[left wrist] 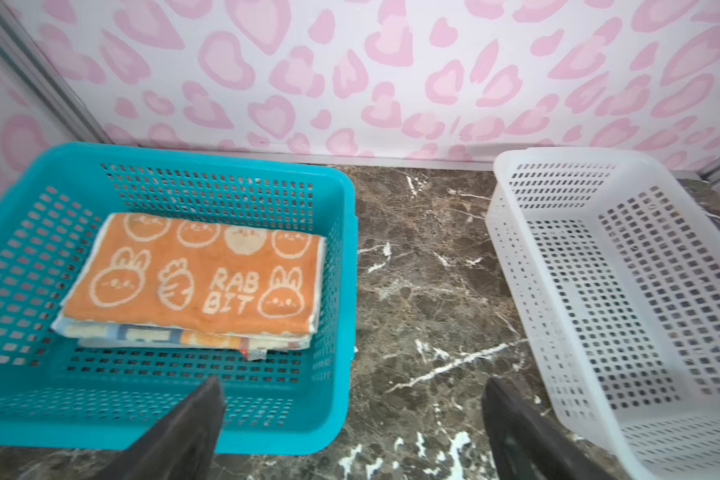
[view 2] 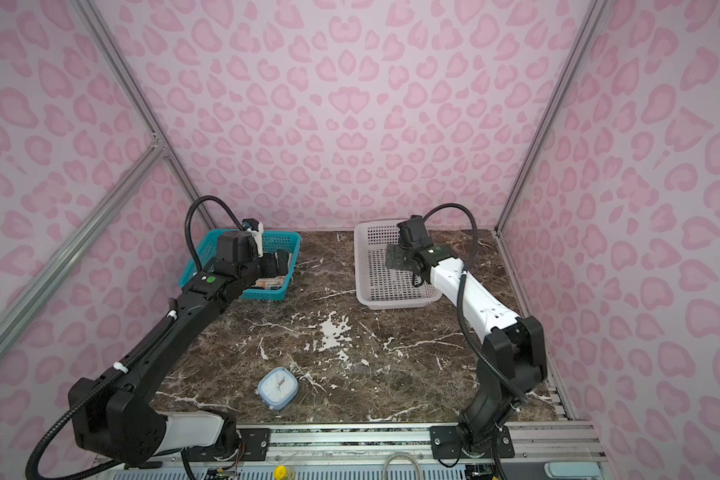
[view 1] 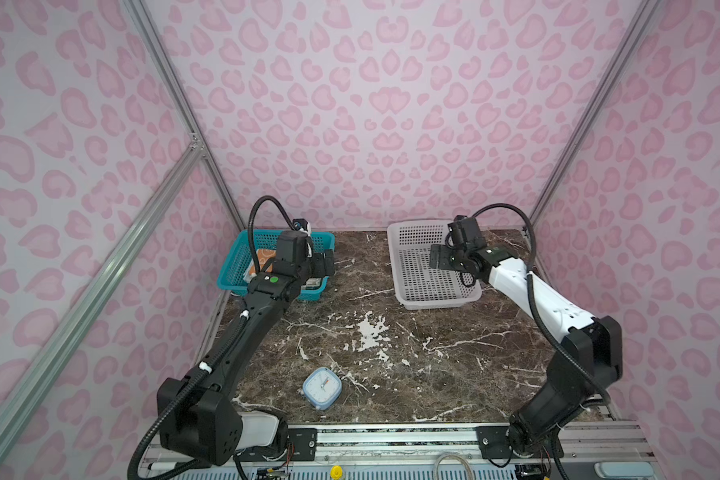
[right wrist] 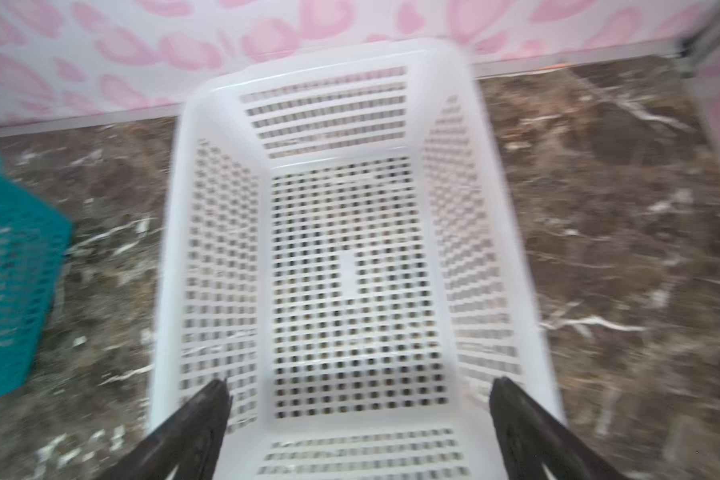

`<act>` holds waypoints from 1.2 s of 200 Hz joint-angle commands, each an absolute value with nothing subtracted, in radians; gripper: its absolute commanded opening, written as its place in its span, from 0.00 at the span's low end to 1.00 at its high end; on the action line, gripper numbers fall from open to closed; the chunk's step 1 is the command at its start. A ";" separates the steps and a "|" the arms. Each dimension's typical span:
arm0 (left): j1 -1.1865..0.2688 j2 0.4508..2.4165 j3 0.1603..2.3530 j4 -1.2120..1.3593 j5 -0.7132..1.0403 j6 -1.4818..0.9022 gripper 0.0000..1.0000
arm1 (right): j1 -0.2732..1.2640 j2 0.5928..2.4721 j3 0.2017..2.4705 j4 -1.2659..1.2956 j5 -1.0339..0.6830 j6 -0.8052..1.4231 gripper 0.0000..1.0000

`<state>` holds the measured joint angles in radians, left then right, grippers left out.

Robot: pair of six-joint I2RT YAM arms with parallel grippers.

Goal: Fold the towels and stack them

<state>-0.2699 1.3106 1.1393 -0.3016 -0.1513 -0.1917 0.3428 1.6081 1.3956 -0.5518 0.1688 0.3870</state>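
Left hand (left wrist: 354,386) first: the jaws are spread wide with nothing between them. It hangs at the near corner of the teal basket (left wrist: 225,160), one finger over the basket's front wall and the other over the bare bench (left wrist: 425,257). My read is that it's empty because there's nothing loose for it to grab.

Just past it, inside that teal basket, sits the folded pile. The orange towel (left wrist: 200,274) lies flat on top, rabbit faces and "RABBIT" lettering up. The striped towel (left wrist: 163,334) is right under it, with its edge poking out along the near side. There might be a third layer at the very bottom, but I honestly can't tell from here. The edges line up pretty squarely, which is probably why the pile sits so neatly against the basket floor.

Right hand (right wrist: 360,384): also gaping wide and holding nothing. It hovers over the near end of the white basket (right wrist: 308,70), and that wrist picture is smeared. The white basket looks completely bare, well apart from the teal one, with open bench between them.

A small blue alarm clock (view 1: 321,387) sits alone near the front of the bench, away from everything else.

To me the folding and stacking look basically done.
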 commanded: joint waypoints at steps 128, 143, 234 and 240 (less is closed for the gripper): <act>-0.157 1.139 0.332 0.592 -0.544 -0.112 0.98 | 0.138 1.415 0.477 0.533 0.476 0.118 0.99; -0.127 1.218 0.305 0.693 -0.494 -0.098 0.98 | 0.137 1.426 0.487 0.521 0.473 0.113 0.99; -0.054 1.414 0.286 1.010 -0.199 -0.010 0.98 | 0.075 1.539 0.327 0.997 0.375 0.057 0.99; -0.041 1.430 0.292 1.009 -0.181 -0.020 0.98 | 0.072 1.547 0.321 1.022 0.370 0.059 0.99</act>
<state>-0.0673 1.3991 0.2783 0.8894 -0.2764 -0.0254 0.0761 1.5089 0.3538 0.8028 0.4057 0.0673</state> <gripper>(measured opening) 0.981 0.991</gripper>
